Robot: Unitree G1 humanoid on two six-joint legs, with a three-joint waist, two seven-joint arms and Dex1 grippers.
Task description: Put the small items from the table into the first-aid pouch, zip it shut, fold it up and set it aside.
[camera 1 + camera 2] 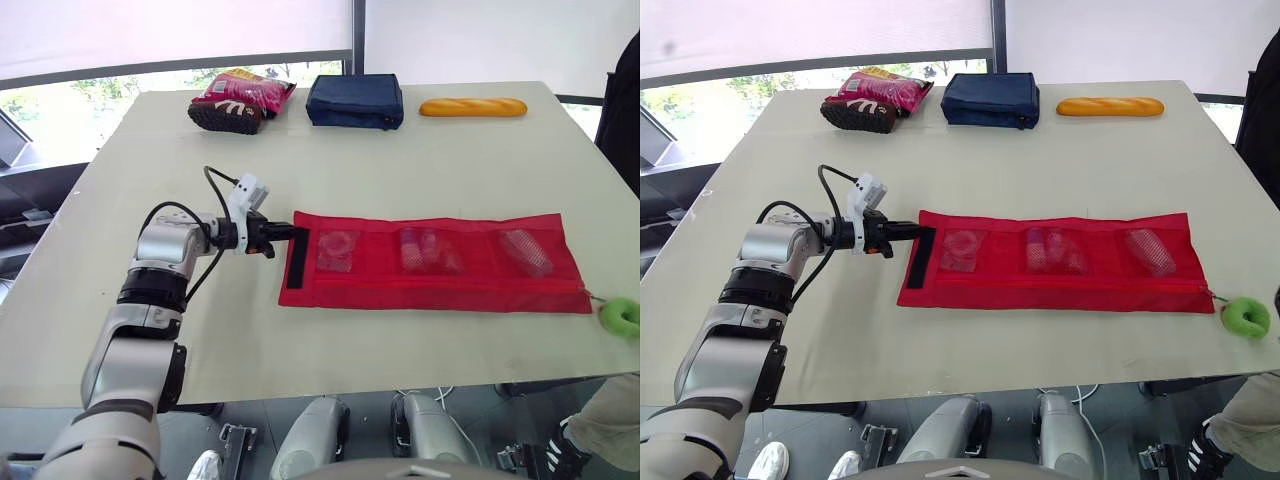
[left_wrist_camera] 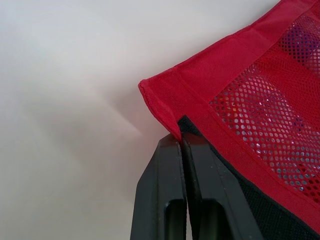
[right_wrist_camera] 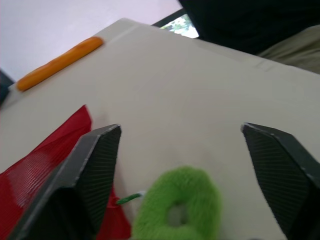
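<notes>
The red first-aid pouch [image 1: 430, 262] lies flat and unrolled across the desk [image 1: 400, 170] with its mesh pockets filled. The left end effector [image 2: 181, 140] is pinched closed on the pouch's left end beside the black strip [image 1: 298, 260], and the right end effector [image 3: 180, 129] is spread open over the green ring pull [image 3: 177, 210] at the opposite end. To fold cleanly, the left should probably pull that end leftward along the table and let go, with the pouch still flat.
</notes>
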